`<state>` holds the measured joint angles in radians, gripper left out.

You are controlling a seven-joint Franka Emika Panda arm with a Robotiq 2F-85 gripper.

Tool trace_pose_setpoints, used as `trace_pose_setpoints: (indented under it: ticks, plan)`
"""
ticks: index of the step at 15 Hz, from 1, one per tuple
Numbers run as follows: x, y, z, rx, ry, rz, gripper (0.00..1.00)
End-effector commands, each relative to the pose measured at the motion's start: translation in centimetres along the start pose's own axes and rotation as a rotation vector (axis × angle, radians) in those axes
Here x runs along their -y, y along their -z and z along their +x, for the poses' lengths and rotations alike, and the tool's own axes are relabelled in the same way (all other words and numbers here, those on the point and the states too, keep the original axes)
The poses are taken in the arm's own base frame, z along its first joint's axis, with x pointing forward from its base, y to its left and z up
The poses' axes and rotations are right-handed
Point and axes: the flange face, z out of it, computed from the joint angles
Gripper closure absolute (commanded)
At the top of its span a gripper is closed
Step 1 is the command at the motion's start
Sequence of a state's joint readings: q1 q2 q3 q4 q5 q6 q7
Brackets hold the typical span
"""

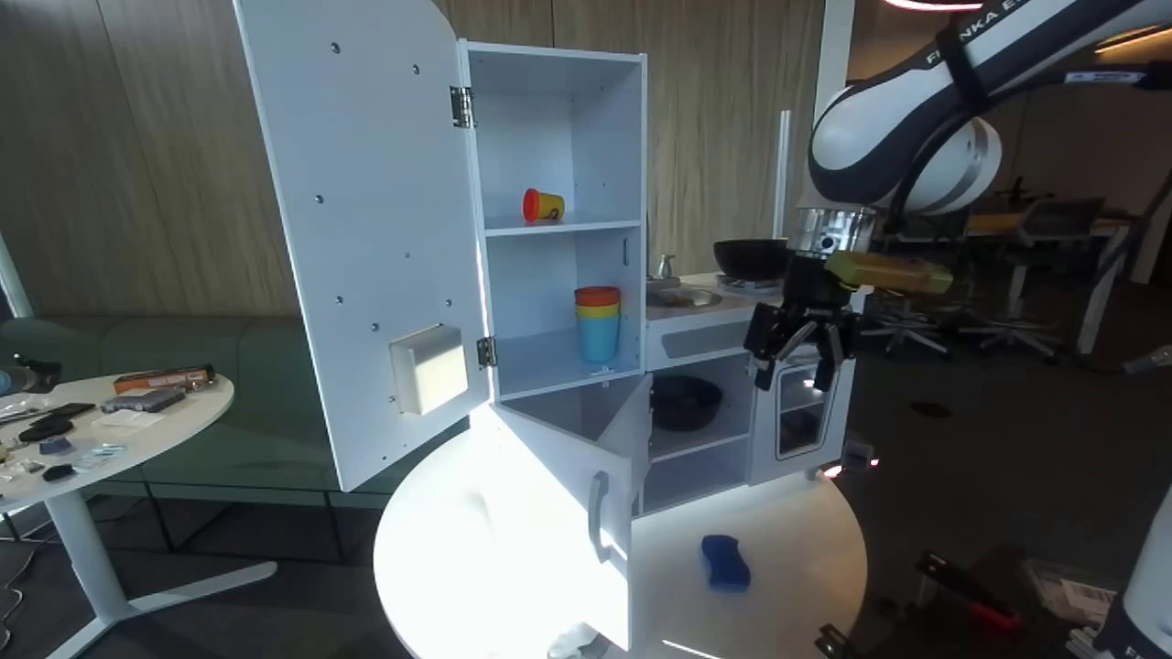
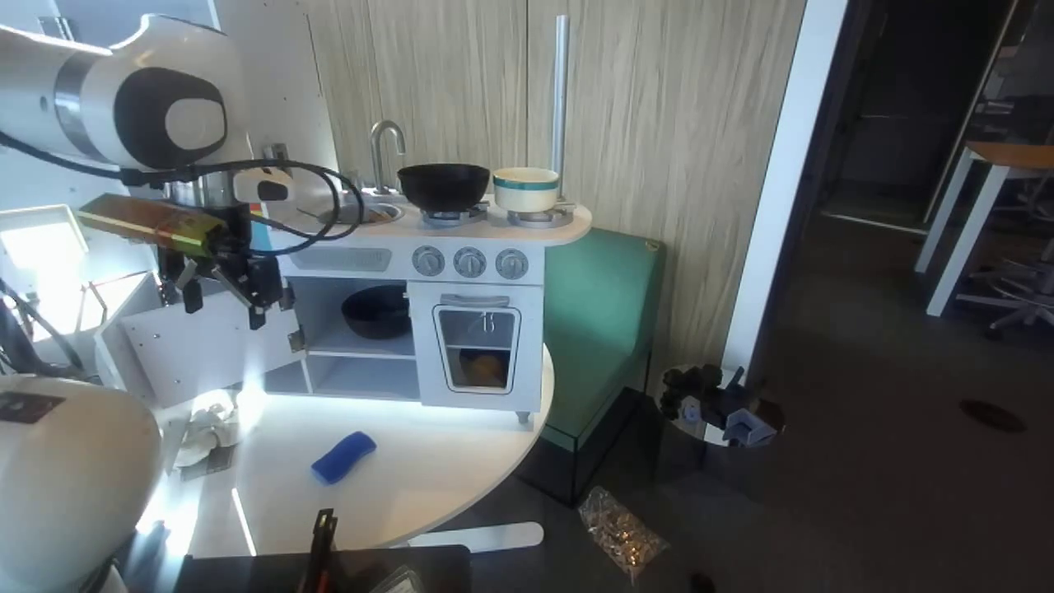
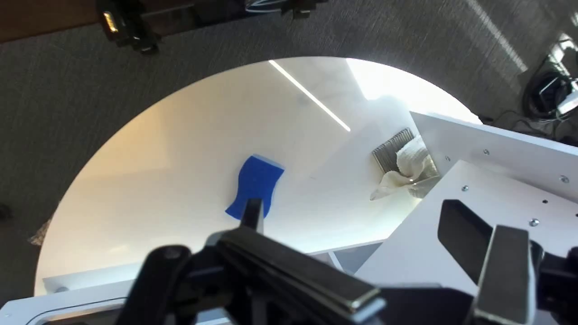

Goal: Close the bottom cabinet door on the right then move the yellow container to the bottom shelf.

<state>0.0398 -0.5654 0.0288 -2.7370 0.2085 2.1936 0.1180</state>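
Note:
The yellow container with a red end lies on its side on the higher board of the white cupboard. The bottom shelf below it holds a red, yellow and blue cup stack. The right bottom cabinet door stands open, hinged beside the compartment with a black pot; it also shows in the wrist view. The left bottom door is open too, its free edge near the right one. My gripper is open and empty, fingers pointing down, in front of the counter; it also shows in an exterior view and the wrist view.
The tall upper door stands wide open at the cupboard's side. A blue sponge and a whitish cloth lie on the round white table. A black pan and a white pot stand on the stove.

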Motion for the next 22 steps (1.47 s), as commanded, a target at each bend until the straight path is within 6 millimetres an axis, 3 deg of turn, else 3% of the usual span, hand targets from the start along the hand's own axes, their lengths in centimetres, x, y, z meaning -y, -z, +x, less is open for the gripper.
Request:
trace_pose_setpoints:
  ticks: [1,4,9,18,22]
  plan:
    - [6.9,-0.6,2.0,-0.060,-0.024,-0.028,0.00]
    - [11.6,-0.7,3.4,-0.134,-0.059,-0.052,0.00]
    - [15.2,-3.1,7.3,-0.197,-0.261,-0.031,0.00]
    - [16.1,-9.8,11.4,-0.227,-0.490,-0.106,0.00]
    - [15.9,-9.7,9.0,-0.245,-0.497,-0.193,0.00]
